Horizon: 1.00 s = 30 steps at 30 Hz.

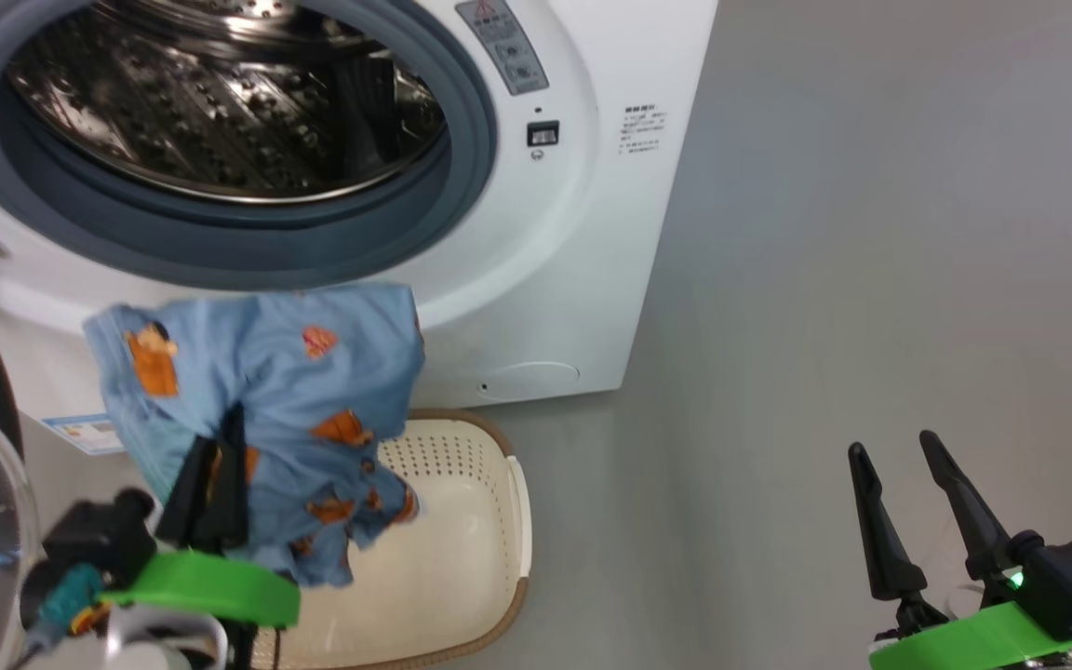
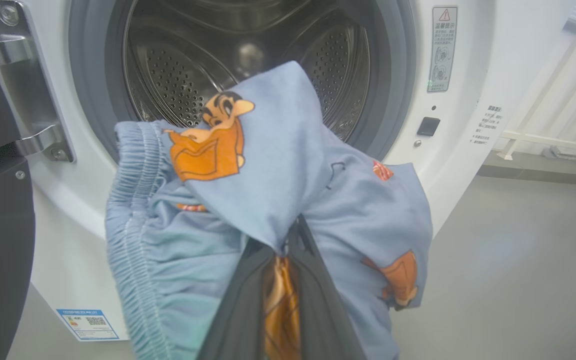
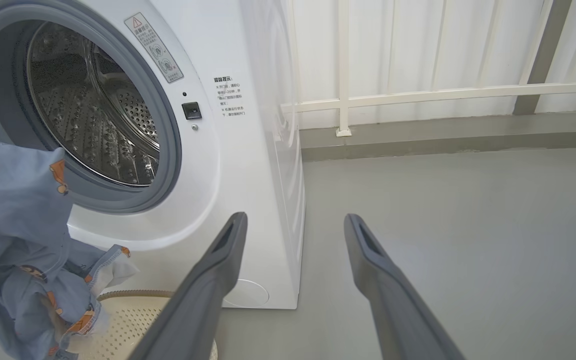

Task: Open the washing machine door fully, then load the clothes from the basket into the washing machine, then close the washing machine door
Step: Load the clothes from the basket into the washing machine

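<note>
So, left end effector (image 1: 220,456) is clamped on the clothes (image 1: 285,372) above the basket (image 1: 462,558), at the drum's (image 1: 220,112) 6 o'clock (right end effector (image 1: 892,445) is spread apart); I'd lift over the gasket (image 1: 247,244), then push deep.

The left gripper (image 1: 227,437) is sitting at the near left, its two dark fingers (image 2: 240,305) pressing together on the clothes (image 1: 294,372) and pointing toward the far side. The right gripper (image 1: 891,447) is hovering at the near right, its prongs (image 3: 208,280) standing apart and gripping nothing.
</note>
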{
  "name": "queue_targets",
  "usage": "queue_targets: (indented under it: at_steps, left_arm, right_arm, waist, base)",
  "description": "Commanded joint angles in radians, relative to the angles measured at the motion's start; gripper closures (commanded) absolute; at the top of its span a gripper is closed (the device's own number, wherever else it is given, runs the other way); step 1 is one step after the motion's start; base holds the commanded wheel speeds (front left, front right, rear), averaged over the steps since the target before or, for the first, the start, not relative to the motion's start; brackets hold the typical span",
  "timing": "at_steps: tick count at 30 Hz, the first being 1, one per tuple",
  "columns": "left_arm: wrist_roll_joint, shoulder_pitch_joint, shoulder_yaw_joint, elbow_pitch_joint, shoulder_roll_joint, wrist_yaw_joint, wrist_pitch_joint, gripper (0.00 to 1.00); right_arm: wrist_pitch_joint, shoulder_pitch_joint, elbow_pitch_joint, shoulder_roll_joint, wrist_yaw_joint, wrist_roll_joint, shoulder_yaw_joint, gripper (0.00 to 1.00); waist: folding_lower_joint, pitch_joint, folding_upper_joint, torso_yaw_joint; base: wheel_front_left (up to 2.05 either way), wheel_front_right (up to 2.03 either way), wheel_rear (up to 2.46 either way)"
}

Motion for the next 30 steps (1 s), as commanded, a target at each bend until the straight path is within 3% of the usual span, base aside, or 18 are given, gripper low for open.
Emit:
queue_targets:
  at_steps: [1,15,30]
  left_arm:
    - [0.015,-0.059,0.038,-0.015,0.028,-0.004,-0.001,1.0]
    - [0.023,-0.386,0.076,0.137,0.121,-0.017,0.023,1.0]
    - [0.057,-0.751,0.063,0.455,0.195,-0.036,0.002,1.0]
  right_arm:
    - [-0.005,-0.031,-0.025,-0.002,0.002,-0.007,0.026,0.0]
    - [-0.005,-0.111,-0.017,0.033,0.002,-0.005,0.055,0.0]
    - [-0.005,-0.19,-0.014,0.04,0.002,0.001,0.104,0.0]
  waist:
    - [0.0,0.033,0.0,-0.02]
    - [0.0,0.169,0.0,-0.081]
    - [0.0,0.332,0.0,-0.142]
  base:
    - [0.0,0.0,0.0]
    - [0.0,0.0,0.0]
    - [0.0,0.0,0.0]
